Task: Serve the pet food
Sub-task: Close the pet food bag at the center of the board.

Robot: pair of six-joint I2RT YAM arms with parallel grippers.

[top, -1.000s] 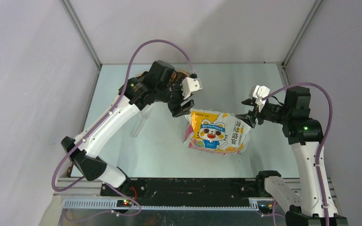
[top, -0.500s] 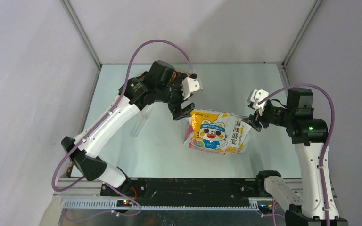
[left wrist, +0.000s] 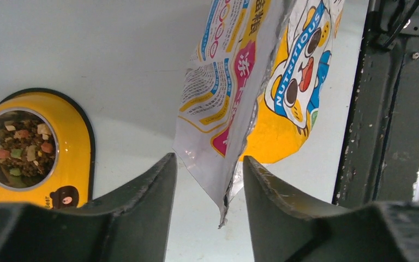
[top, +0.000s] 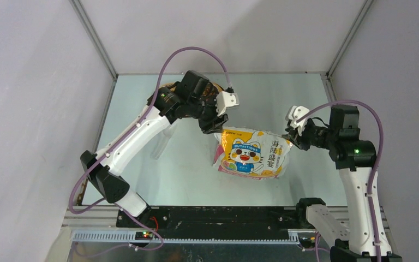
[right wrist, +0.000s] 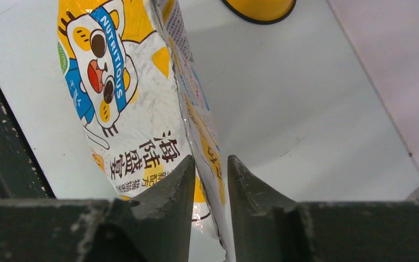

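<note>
Seat both top corners of the glossy yellow-white-pink cat-print film bag (top: 251, 154) deep in the jaws before you pull; the crinkly film probably slips. Your left gripper (left wrist: 209, 166) stands apart, with the thin sealed corner hanging between, unpinched. Your right gripper (right wrist: 211, 164) is narrow around the other edge; can't tell if it's clamped. Small brown and coloured kibble pieces (left wrist: 22, 147) lie in the round metal-lined bowl of the yellow oval plastic feeder (left wrist: 79, 158), left of the bag.

The bag (top: 251, 154) reads "NUTRITIOUS" and "海陆盛宴".
</note>
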